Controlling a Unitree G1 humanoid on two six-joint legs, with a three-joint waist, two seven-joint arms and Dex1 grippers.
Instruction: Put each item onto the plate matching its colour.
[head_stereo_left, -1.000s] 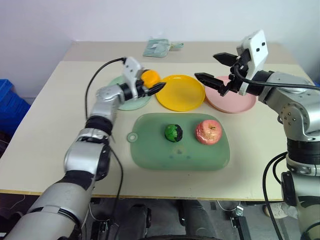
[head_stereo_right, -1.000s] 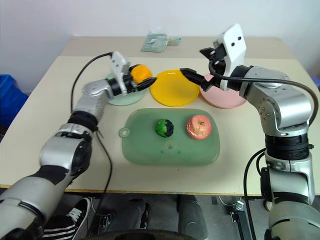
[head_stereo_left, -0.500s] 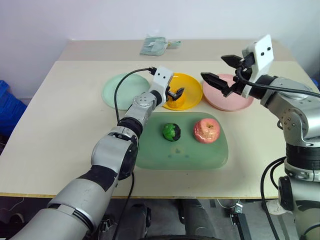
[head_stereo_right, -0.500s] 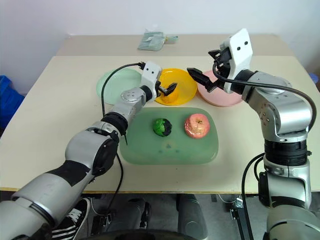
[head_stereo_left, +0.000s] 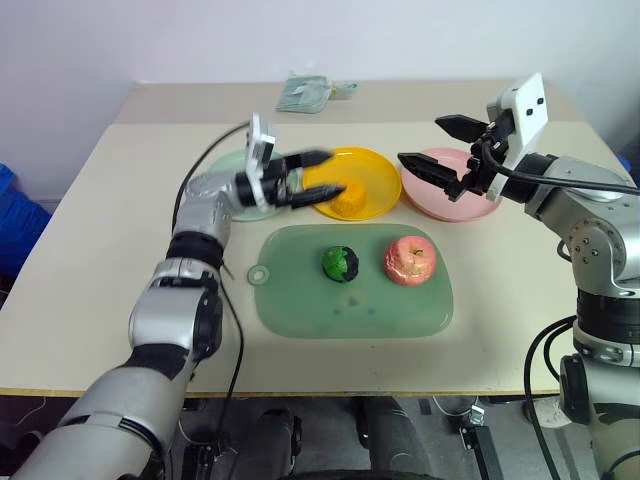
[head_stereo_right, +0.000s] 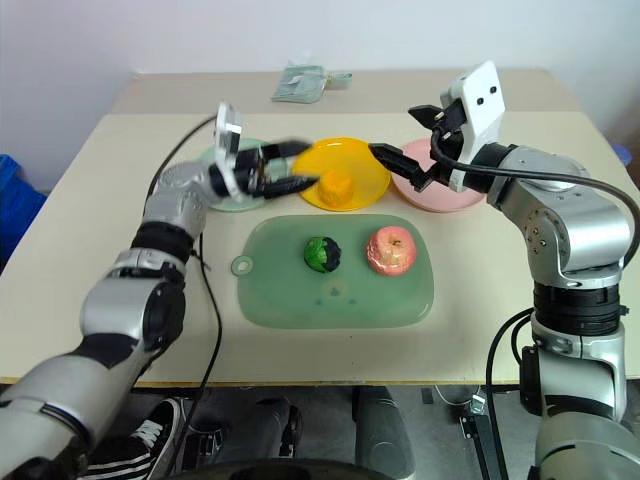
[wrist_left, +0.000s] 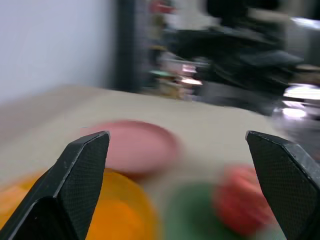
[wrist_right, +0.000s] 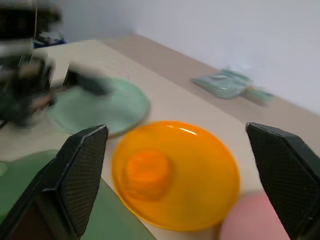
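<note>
From my head, I count three plates in a row across the surface (head_stereo_left: 90, 250): the mint green plate (head_stereo_left: 232, 166) at nine o'clock, the yellow plate (head_stereo_left: 372, 178) in the middle, the pink plate (head_stereo_left: 447, 200) at three o'clock. There are three toy foods. The yellow-orange fruit (head_stereo_left: 335, 196) sits on the yellow plate; it is roundish, so I cannot tell a long axis. The green-and-black ball (head_stereo_left: 342, 263) and the pinkish-red apple (head_stereo_left: 410, 259) lie side by side on the green mat (head_stereo_left: 300, 300), at six o'clock of the plates, the apple with its stem dimple up. My left claw (head_stereo_left: 312, 177) points toward three o'clock, spread, empty, over the yellow plate's near edge. My right claw (head_stereo_left: 437, 146) hangs spread over the pink plate, pointing toward nine o'clock.

Along my left wrist, both fingers (wrist_left: 75, 190) stand wide apart. Along my right wrist, the fruit rests off-centre on the yellow plate.
</note>
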